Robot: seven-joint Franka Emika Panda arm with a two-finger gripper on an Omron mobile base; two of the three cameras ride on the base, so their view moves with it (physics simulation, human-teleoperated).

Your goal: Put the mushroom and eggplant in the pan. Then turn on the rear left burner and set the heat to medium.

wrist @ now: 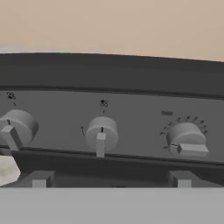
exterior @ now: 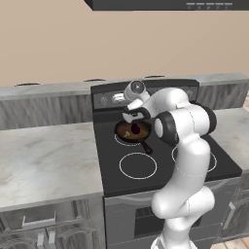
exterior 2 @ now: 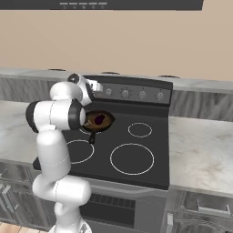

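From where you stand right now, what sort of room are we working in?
A simulated home kitchen, by the look of it: a black glass cooktop with white burner rings, a knob panel behind it, marble-look counters either side, and a pan holding an eggplant.

Evenly and softly lit throughout, no visible lamp, no hard shadows. Faint sheen on the white arm [exterior: 187, 146] and on the black cooktop [exterior 2: 132, 150]; no strong glare. Flat rendered look, slightly soft and low in detail. Close hand view blurry, markings around the knobs [wrist: 101, 133] too smeared to read.
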